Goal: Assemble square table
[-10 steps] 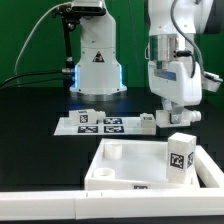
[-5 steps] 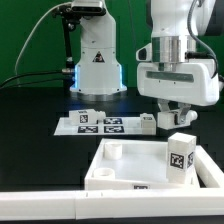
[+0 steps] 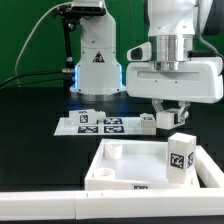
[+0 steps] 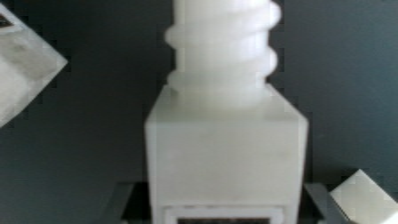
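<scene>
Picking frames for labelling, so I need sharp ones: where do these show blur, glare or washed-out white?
Exterior view: mostly sharp; tags on the marker board are distinct, but the square table is washed-out white, its edges faint. Wrist view: soft throughout; the leg fills the frame, its thread ridges smeared, no hard glare.

The leg (image 4: 222,140) in my gripper (image 3: 168,112) looks like white plastic, matt and faintly grainy. Its screw end is ridged and a little waxy. The square slab (image 3: 125,168) is the same dull white plastic. So is the second leg (image 3: 181,153), whose black-and-white tag looks flat and printed, without shine. The table (image 3: 30,110) is black and matt; whether it is cloth I cannot tell. The marker board (image 3: 66,124) is thin, white and unglossy. My own shell above the fingers is smooth white plastic with a soft gloss. The long bar (image 3: 40,206) is smooth and white.
</scene>
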